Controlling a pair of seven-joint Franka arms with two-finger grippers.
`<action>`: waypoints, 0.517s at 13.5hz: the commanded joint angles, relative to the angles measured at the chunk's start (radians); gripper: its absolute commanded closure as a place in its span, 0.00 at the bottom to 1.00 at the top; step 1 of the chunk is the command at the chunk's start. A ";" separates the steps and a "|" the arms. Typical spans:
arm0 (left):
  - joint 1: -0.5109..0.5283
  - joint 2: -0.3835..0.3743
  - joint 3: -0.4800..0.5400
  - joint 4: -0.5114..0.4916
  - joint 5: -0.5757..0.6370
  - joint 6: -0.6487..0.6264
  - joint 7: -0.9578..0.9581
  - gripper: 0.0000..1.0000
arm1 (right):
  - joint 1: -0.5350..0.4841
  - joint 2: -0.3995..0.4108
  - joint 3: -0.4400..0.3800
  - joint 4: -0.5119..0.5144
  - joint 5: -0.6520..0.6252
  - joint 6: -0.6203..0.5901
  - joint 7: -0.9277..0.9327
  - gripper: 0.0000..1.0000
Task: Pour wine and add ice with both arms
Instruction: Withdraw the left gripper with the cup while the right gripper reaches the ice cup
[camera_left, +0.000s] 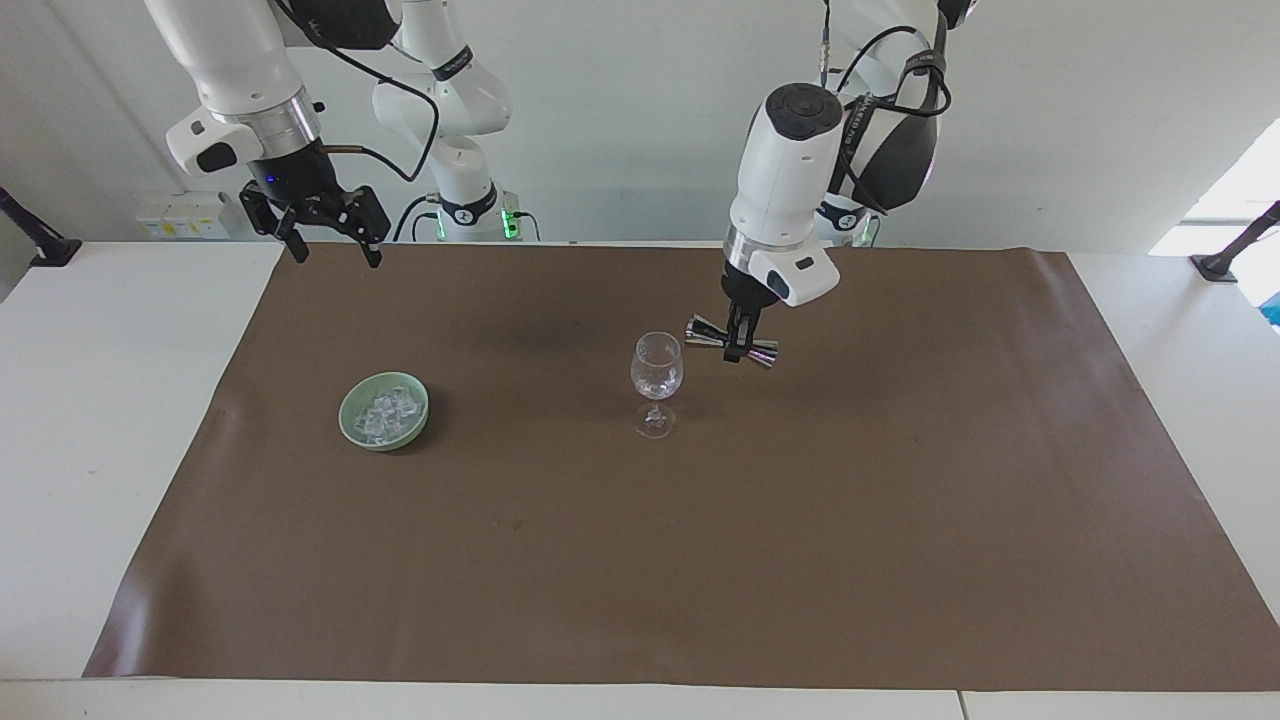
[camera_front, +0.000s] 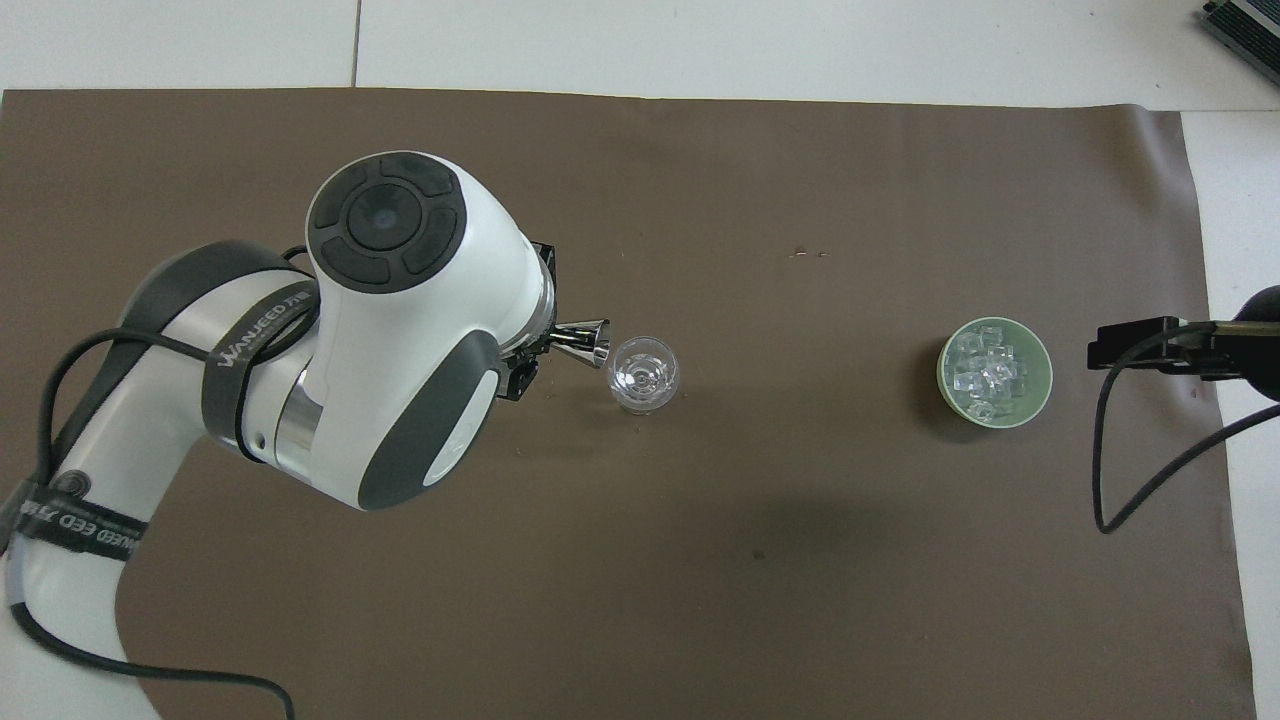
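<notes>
A white tabletop (camera_left: 120, 450) carries a large brown mat (camera_left: 700, 520) that covers most of its width; bare white margins show at both ends and along the edge nearest the onlooker. Pale walls close the room where the two arm bases stand, and small green lights glow at the bases.

On the mat, toward the right arm's end, sits a pale green bowl (camera_left: 352, 428) holding the ice (camera_left: 384, 415), a heap of small clear cubes. Near the middle of the mat stands a clear stemmed glass (camera_left: 656, 380), upright, well apart from the bowl.

The left end effector (camera_left: 738, 352) hangs over the mat just beside the glass, toward the left arm's end, and is clamped on a shiny metal jigger (camera_left: 731, 343) at its narrow waist. The jigger lies nearly on its side, one mouth turned toward the glass rim without touching it; in the overhead view that mouth (camera_front: 592, 343) points at the glass (camera_front: 645, 372).

The right end effector (camera_left: 330, 240), its fingers spread apart and empty, waits in the air over the mat's edge at the right arm's end of the tabletop.
</notes>
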 joint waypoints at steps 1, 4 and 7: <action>0.056 -0.063 -0.006 -0.088 -0.104 0.048 0.071 1.00 | -0.001 -0.060 0.002 -0.164 -0.004 0.137 -0.082 0.00; 0.118 -0.078 -0.007 -0.111 -0.208 0.052 0.159 1.00 | -0.001 -0.064 0.001 -0.261 -0.004 0.283 -0.185 0.00; 0.184 -0.091 -0.007 -0.145 -0.286 0.063 0.255 1.00 | -0.017 -0.006 -0.001 -0.276 -0.004 0.324 -0.266 0.00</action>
